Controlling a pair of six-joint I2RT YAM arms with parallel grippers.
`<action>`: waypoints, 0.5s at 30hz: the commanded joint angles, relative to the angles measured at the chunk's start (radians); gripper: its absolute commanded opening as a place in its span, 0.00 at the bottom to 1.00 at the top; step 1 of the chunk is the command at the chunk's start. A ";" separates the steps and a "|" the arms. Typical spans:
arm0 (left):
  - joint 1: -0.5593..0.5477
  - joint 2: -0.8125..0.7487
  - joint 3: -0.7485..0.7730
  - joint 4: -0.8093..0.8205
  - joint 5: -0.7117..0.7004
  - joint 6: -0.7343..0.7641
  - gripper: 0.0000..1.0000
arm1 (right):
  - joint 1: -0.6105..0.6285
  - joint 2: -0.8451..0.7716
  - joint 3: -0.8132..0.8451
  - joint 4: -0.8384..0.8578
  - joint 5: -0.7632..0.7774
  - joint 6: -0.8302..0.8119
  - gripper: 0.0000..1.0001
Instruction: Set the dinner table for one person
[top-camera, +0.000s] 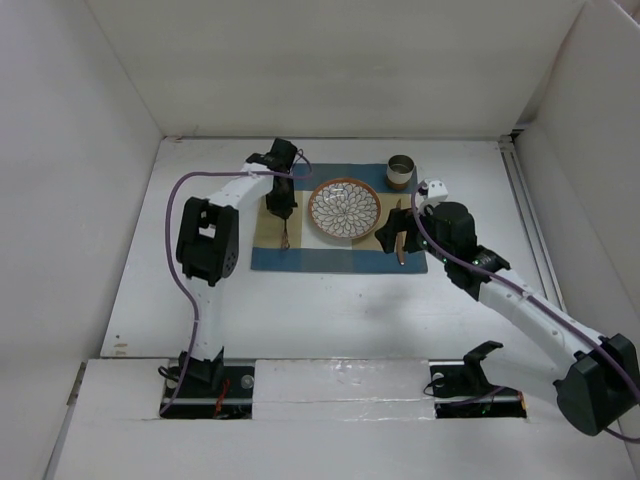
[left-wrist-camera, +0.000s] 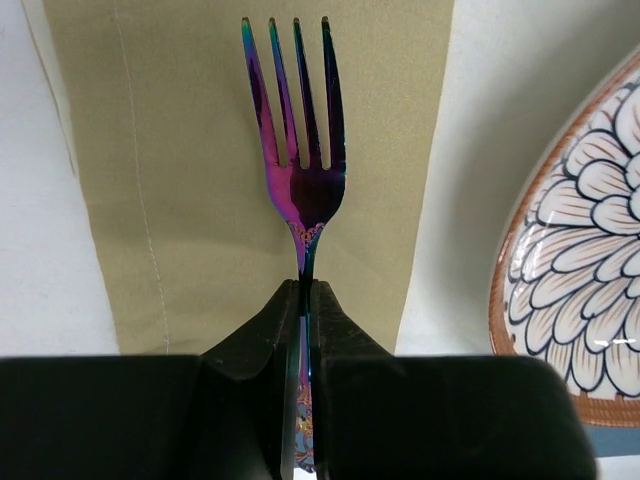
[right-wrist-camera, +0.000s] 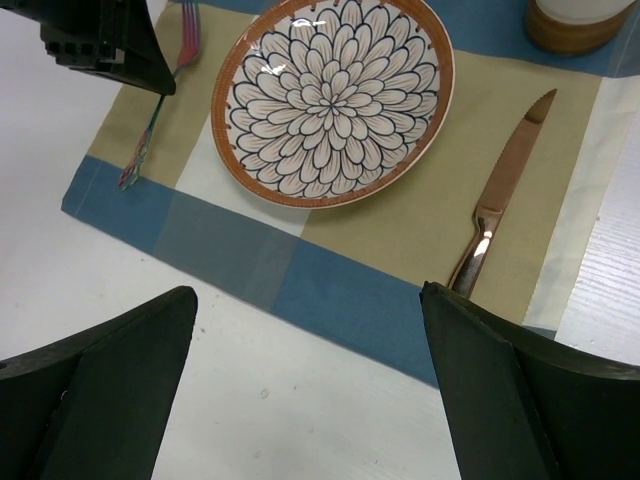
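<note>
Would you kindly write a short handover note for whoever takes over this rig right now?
Left end effector: shut on the fork by its handle, tines over the left tan strip of the placemat, beside the plate.
Right end effector: open, empty, above the handle end of the knife.
Done: placemat on the dinner table, plate centred on it, knife to the plate's right, cup at the far right corner.
To do: release the fork, then probably pull both arms back.

white dinner table (top-camera: 320, 310) carries checked placemat (top-camera: 330, 262) (blue, tan, cream), lying flat toward far side.
</note>
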 joint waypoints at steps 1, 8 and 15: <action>-0.001 0.009 0.031 -0.008 -0.014 -0.020 0.00 | -0.008 -0.003 0.003 0.038 -0.012 -0.007 1.00; -0.001 0.009 0.011 -0.008 0.000 -0.020 0.00 | -0.008 -0.003 0.003 0.038 -0.012 -0.007 1.00; -0.001 0.009 -0.012 0.004 0.009 -0.029 0.00 | -0.008 0.007 0.003 0.038 -0.021 -0.007 1.00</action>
